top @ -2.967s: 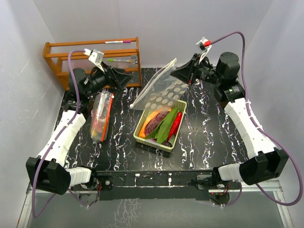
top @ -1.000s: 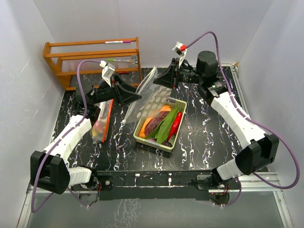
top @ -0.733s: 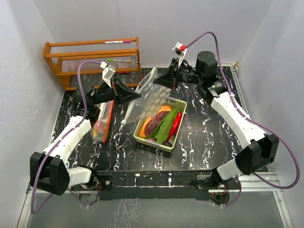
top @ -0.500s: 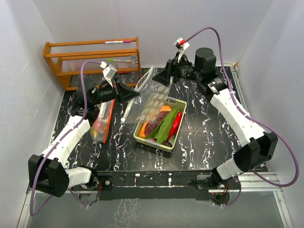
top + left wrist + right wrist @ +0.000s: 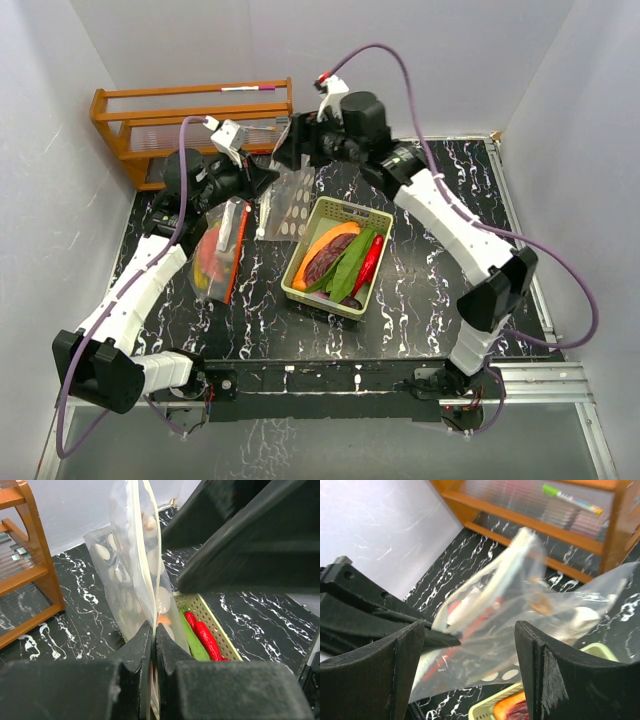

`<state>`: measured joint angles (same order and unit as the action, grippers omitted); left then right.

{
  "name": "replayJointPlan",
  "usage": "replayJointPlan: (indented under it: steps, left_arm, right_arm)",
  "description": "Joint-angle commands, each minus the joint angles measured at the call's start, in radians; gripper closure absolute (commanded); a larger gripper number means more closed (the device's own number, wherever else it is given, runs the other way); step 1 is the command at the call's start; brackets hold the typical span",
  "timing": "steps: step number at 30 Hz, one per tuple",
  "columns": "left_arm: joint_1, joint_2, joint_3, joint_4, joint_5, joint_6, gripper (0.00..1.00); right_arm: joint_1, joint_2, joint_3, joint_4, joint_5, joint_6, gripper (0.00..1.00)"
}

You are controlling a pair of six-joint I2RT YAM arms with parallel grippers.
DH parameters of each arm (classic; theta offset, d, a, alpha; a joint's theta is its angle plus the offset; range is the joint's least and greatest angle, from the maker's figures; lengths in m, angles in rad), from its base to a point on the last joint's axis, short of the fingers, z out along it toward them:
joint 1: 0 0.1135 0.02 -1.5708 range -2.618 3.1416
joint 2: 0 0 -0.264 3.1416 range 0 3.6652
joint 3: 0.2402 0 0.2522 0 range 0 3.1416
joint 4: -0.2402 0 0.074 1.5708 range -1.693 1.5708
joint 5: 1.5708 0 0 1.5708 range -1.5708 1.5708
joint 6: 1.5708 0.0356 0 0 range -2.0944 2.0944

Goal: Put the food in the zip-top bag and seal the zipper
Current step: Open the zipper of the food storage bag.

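Left gripper (image 5: 262,186): fingers pressed together, pinching the top edge of the clear zip-top bag (image 5: 285,207). In the left wrist view the two black fingers (image 5: 135,652) meet on the plastic, with the white zipper strip running up from between them. The bag stands on edge and is printed with pale round dots. It holds no food that I can make out.

Right gripper (image 5: 287,150): spread wide and holding nothing. It hovers just beyond the bag's far end, near the wooden rack (image 5: 195,122). In the right wrist view its fingers (image 5: 375,677) stand well apart and the bag is blurred beyond them.

The bag sits just beside the far left corner of the pale green basket (image 5: 306,291). I cannot tell whether its bottom touches the table (image 5: 430,285).

The food lies in the basket:
- orange wedge (image 5: 325,240) on the left side
- purple aubergine (image 5: 322,264) beside it
- green pods (image 5: 350,262) along the middle
- red chilli (image 5: 370,262) on the right

A second bag (image 5: 218,250) lies flat on the table by the left arm. It holds red and yellow contents and has an orange edge.
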<state>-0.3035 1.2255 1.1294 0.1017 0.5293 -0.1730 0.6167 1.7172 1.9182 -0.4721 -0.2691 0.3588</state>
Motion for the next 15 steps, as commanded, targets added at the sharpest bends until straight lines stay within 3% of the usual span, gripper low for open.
replayJointPlan:
  steps: [1,9,15]
  left_arm:
    - [-0.035,0.017,0.053,-0.064,-0.083,0.058,1.00]
    - [-0.058,0.005,0.060,-0.084,-0.092,0.084,1.00]
    - [-0.059,0.002,0.047,-0.086,-0.104,0.092,1.00]
  right_arm:
    - [0.047,0.075,0.102,-0.059,0.134,0.085,0.26]
    - [0.065,0.100,0.114,-0.085,0.257,0.128,0.35]
    - [0.064,0.020,0.034,0.005,0.211,0.120,0.34]
